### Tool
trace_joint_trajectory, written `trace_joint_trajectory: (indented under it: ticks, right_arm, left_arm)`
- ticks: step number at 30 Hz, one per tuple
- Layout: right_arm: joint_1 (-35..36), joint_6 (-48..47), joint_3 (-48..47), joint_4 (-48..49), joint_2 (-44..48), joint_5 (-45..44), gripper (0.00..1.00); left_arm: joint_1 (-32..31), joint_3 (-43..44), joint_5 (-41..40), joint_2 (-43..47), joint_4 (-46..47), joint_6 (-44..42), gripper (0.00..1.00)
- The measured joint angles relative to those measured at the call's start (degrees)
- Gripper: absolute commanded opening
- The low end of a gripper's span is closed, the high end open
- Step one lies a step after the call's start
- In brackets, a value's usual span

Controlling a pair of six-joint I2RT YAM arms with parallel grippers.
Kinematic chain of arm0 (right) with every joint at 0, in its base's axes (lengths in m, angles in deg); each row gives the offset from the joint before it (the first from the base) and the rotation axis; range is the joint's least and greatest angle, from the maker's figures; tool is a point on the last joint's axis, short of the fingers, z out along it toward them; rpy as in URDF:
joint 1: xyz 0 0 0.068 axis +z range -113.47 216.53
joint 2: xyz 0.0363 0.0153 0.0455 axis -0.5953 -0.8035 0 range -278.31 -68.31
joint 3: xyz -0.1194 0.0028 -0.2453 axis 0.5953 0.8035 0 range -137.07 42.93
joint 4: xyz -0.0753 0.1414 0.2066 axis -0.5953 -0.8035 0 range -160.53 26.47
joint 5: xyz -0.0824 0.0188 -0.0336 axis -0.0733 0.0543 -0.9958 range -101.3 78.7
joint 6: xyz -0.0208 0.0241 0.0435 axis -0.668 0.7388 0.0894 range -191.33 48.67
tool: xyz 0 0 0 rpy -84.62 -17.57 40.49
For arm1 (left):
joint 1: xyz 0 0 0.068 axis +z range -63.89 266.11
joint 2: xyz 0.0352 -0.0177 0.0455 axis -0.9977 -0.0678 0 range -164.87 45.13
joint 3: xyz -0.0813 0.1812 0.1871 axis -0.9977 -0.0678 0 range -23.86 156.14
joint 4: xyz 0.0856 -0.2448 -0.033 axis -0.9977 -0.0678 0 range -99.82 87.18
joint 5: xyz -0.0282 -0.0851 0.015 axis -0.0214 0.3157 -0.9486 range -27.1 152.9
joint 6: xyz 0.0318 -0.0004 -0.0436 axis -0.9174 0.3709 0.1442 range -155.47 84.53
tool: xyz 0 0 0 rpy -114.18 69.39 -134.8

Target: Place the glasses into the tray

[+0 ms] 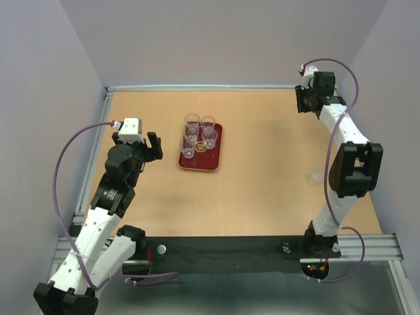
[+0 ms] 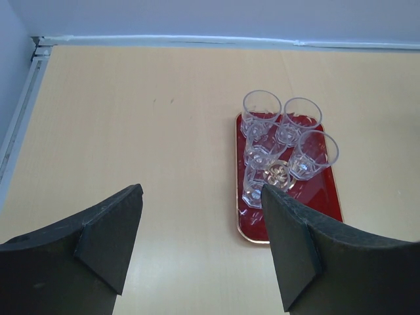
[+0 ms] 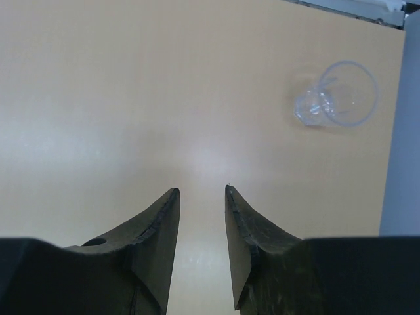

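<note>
The left gripper (image 2: 202, 197) hangs over bare worktop (image 2: 131, 111) to the left of the tray (image 1: 200, 162), its jaws spread wide with nothing between them. The right gripper (image 3: 201, 191) is at the far right corner. Its jaws are parted by a narrow gap, and they also hold and touch nothing.

There is one tray and six glasses. Five glasses (image 2: 314, 154) stand clustered in the tray. The sixth glass (image 3: 328, 98) is alone on the worktop well to the right, beside the right arm.

The tray's long axis runs from the near edge toward the far wall. The five glasses in it stand upright, mouths up. The lone glass is upright too.
</note>
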Motion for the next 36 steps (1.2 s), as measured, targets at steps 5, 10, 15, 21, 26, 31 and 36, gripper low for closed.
trace_joint_trajectory:
  ticks: [5,10,15,21,26,31,36]
  right_arm:
    - [-5.0,0.2,-6.0,0.2,-8.4,-1.2,0.40]
    - [-6.4,-1.7,-13.0,-0.3,-16.5,-4.8,0.40]
    - [-6.4,-4.1,-19.4,-0.2,-20.9,-7.6,0.40]
    - [-6.1,-6.6,-23.9,0.1,-24.4,-10.7,0.39]
    - [-6.1,-8.1,-25.3,0.0,-27.7,-12.9,0.39]
    - [-6.1,-9.5,-26.9,-0.1,-30.1,-15.3,0.39]
    - [-6.2,-10.8,-27.3,0.1,-30.2,-16.9,0.39]
  left_arm:
    - [0.0,0.0,0.0,0.1,0.0,0.0,0.84]
    - [0.0,0.0,0.0,0.0,0.0,0.0,0.84]
    - [0.0,-0.2,0.0,-0.3,0.4,0.0,0.84]
    - [0.0,-0.2,0.0,-0.8,0.4,0.0,0.83]
    - [0.0,-0.2,0.0,-1.2,0.4,0.0,0.84]
    - [0.0,-0.2,0.0,-1.2,0.4,0.0,0.84]
    - [0.0,-0.2,0.0,-1.2,0.4,0.0,0.83]
